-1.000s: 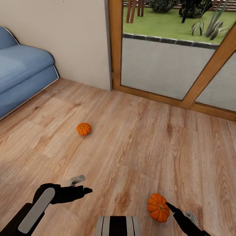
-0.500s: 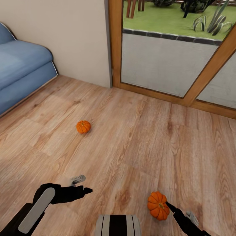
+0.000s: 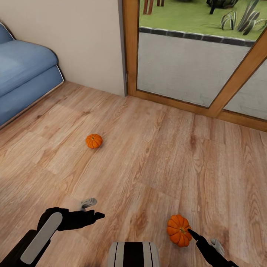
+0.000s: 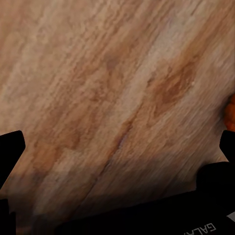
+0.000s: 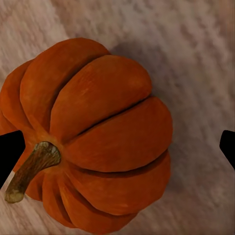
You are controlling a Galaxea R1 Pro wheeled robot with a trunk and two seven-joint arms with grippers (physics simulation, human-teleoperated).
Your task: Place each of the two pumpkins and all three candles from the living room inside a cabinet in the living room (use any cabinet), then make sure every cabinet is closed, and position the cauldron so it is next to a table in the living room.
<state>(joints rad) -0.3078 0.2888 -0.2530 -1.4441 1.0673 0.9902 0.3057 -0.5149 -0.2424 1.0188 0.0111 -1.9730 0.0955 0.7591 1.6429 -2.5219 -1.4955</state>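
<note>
Two pumpkins are in sight over the wooden floor. The far pumpkin sits on the boards by itself, well apart from the blue sofa, on the side of it toward the glass door, and some way short of the beige wall.

The near pumpkin is much farther from the sofa, close in front of the robot. The right gripper is at it: one black fingertip hovers over the pumpkin's right edge, and a grey-tipped finger stands off on the same side. In the right wrist view the pumpkin lies between the two dark fingertips at the edges, ribs and brown stem plain to see, the fingers spread wide and not pressing on it. The pumpkin rests on the boards.

The left gripper hangs over bare floor, nearer the sofa than the right one, its fingers parted and nothing between them. Its wrist view shows wood grain and a sliver of orange at the edge.

Beyond the door lie paving and grass.
</note>
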